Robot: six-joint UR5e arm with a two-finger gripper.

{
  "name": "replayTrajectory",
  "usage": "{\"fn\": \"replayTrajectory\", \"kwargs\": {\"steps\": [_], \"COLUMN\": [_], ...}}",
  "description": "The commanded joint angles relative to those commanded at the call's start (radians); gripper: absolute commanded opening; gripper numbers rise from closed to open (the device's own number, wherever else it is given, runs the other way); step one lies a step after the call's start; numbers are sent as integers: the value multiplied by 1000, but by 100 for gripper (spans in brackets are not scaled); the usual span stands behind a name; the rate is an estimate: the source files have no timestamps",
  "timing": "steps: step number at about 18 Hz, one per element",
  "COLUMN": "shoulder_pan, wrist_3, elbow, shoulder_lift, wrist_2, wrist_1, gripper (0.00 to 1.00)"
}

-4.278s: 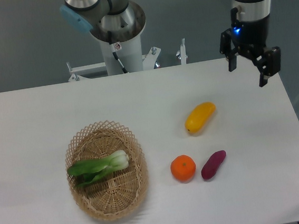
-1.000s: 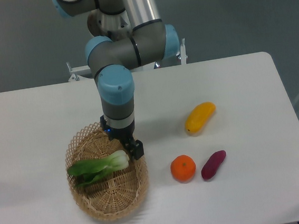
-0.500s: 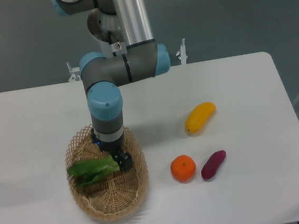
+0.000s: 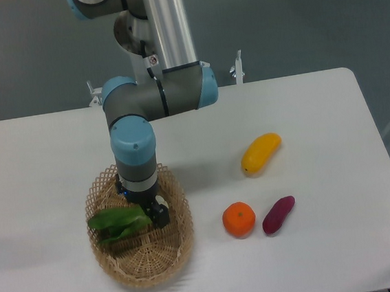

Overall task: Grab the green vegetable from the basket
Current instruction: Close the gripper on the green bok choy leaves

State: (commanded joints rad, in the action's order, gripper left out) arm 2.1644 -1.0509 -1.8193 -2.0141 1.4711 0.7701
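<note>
camera: claw [image 4: 148, 209] hides vegetable stalks [image 4: 120, 226].

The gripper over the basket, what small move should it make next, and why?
Probably close on the green vegetable. The gripper is already down inside the basket, covering the vegetable's pale stalk end, with only the leaves and a bit of the stalk showing. The jaws have not shut yet.

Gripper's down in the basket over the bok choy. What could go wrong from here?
1. The gripper hides the stalks of the green vegetable; it may pinch only leaves, which could tear or slip.
2. A finger might snag the basket weave and lift or drag it.
</note>
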Motion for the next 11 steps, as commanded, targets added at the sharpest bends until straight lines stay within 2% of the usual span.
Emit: {"fn": "replayTrajectory", "kwargs": {"steps": [2, 5, 11], "shoulder_pan": [0, 0, 2], "wrist_3": [0, -1, -3], "elbow": [0, 2, 6], "shoulder_lift": [-1, 0, 11], "wrist_2": [0, 0, 2], "wrist_1": [-3, -5, -5], "gripper": [64, 46, 40]}}
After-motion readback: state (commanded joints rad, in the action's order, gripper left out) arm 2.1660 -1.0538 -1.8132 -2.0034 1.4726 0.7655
